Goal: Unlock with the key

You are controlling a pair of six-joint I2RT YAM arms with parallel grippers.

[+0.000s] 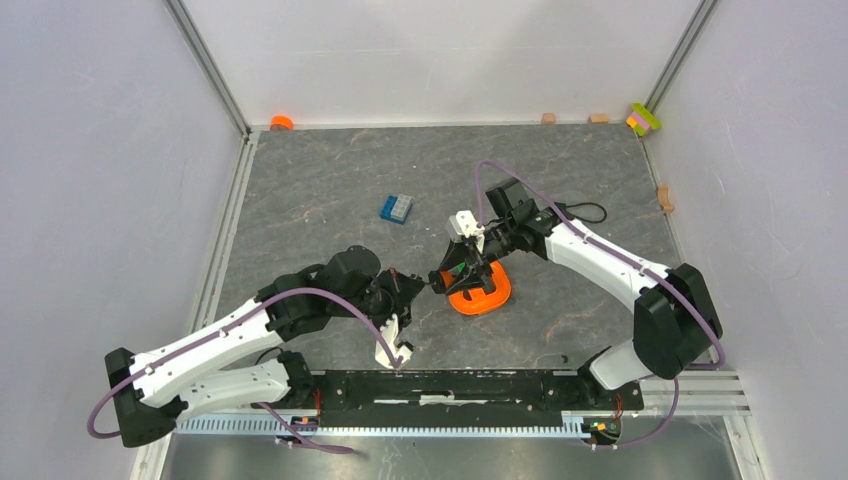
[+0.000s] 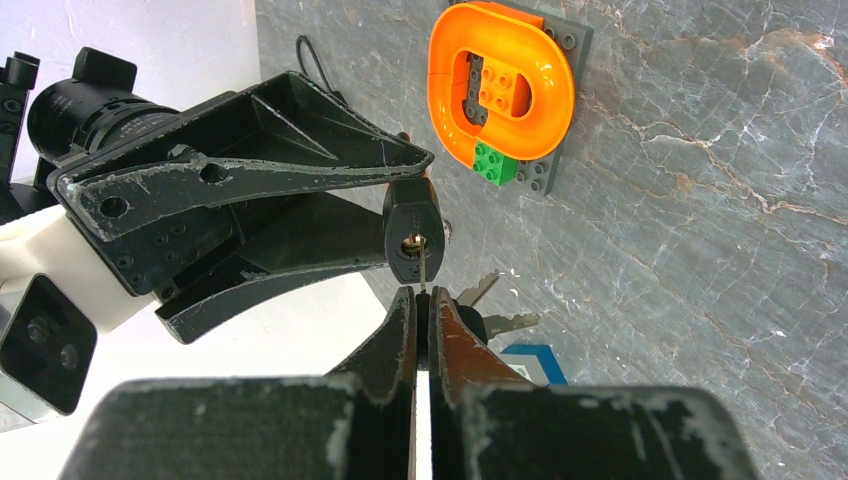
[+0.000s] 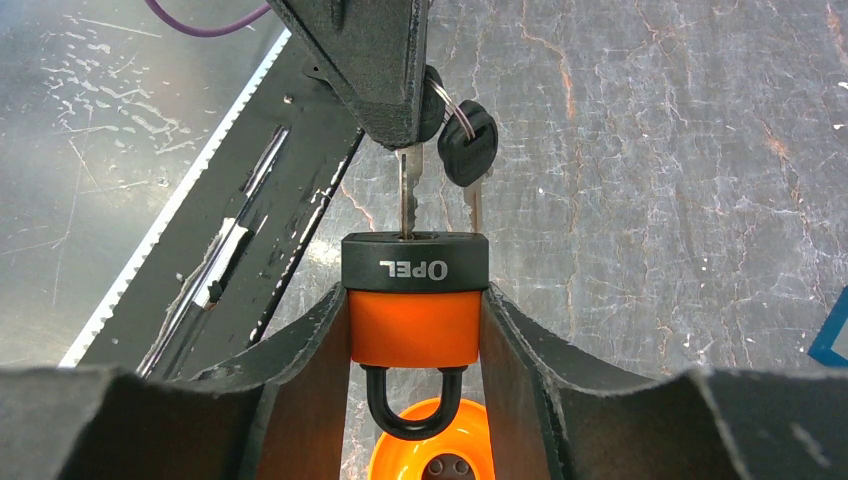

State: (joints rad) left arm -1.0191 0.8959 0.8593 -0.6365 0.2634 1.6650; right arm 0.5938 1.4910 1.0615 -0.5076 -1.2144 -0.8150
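My right gripper (image 3: pixel 413 335) is shut on the small orange padlock (image 3: pixel 413 325), which has a black band and a closed black shackle (image 3: pixel 413 405). It holds the padlock above the table with the keyhole end facing my left gripper. My left gripper (image 2: pixel 424 297) is shut on the key, whose black head is hidden between the fingers. The thin silvery blade (image 3: pixel 406 200) reaches into the keyhole; it also shows in the left wrist view (image 2: pixel 422 270). Two spare keys (image 2: pixel 500 318) hang on a ring beside it. In the top view both grippers meet at the table's middle (image 1: pixel 432 283).
An orange ring-shaped piece (image 1: pixel 482 292) on a brick plate lies just below and right of the padlock. A blue brick (image 1: pixel 397 208) lies further back on the left. Small blocks (image 1: pixel 643 119) and an orange cap (image 1: pixel 281 122) sit along the back wall.
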